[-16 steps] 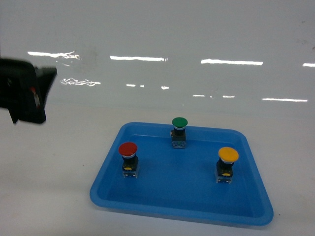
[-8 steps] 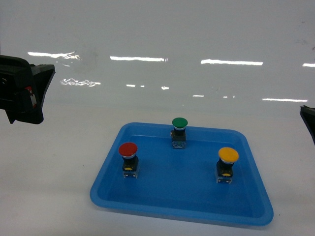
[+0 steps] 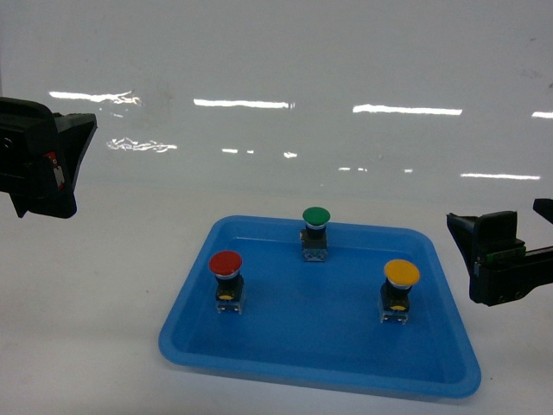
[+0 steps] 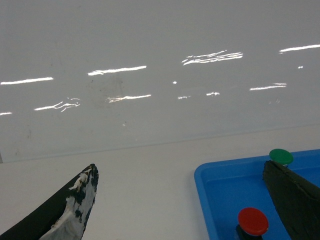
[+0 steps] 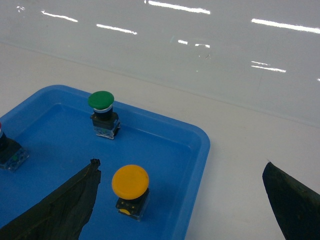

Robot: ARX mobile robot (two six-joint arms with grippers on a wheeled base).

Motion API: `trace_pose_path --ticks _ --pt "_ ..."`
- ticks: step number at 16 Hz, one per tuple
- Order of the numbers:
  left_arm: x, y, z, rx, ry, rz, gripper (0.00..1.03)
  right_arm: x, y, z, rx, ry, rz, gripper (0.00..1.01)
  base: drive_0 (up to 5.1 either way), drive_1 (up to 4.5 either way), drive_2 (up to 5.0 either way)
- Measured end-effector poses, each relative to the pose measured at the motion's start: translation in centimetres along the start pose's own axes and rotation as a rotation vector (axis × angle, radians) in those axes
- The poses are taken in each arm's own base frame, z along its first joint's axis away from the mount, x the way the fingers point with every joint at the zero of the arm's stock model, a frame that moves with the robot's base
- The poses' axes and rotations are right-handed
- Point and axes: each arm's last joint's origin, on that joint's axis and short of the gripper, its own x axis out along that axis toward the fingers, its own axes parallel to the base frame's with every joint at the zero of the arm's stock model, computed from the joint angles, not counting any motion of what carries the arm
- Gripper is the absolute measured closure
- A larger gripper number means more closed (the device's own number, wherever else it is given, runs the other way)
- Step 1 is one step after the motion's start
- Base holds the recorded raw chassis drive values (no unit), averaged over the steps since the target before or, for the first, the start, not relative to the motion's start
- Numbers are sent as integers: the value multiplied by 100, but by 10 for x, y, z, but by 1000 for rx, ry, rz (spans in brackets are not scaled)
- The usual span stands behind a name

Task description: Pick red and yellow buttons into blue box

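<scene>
Standing upright in the shallow blue tray (image 3: 449,346), red button (image 3: 226,264) and yellow button (image 3: 402,273) sit untouched, left claw (image 4: 180,200) and right claw (image 5: 182,200) both spread.

Looks like a lab or robot test bench, not anybody's home

A plain white tabletop (image 3: 86,328) is backed by a glossy white wall panel (image 3: 276,69), and long strip lights are seen reflected in that panel as bright streaks, the kind of ceiling lighting found in a lab or workshop. Nothing homey is laid out: just a shallow blue tray (image 3: 199,333) set on the table, with three industrial mushroom-head push buttons stood upright in it, a red one (image 3: 226,264), a yellow one (image 3: 402,273) and a green one (image 3: 315,215), each mounted on a small switch block. Black robot hardware is caught at both edges of the head view.
</scene>
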Motion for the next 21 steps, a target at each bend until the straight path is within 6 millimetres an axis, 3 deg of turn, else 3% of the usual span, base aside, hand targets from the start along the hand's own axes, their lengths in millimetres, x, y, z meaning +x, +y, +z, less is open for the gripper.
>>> trace_pose_path --ticks 3,4,5,6,10,21 --pt "0 0 0 0 0 0 5 -2 -3 0 -5 -13 -10 3 0 0 0" --pt "0 0 0 0 0 0 5 3 -3 -6 3 24 -2 7 0 0 0" --pt "0 0 0 0 0 0 5 12 -1 -11 11 57 25 1 0 0 0" --pt "0 0 0 0 0 0 5 20 6 -12 3 66 60 3 0 0 0" --pt "0 0 0 0 1 -1 5 48 29 -6 -28 42 135 3 0 0 0" --pt "0 0 0 0 0 -1 5 98 29 -32 -82 152 145 3 0 0 0"
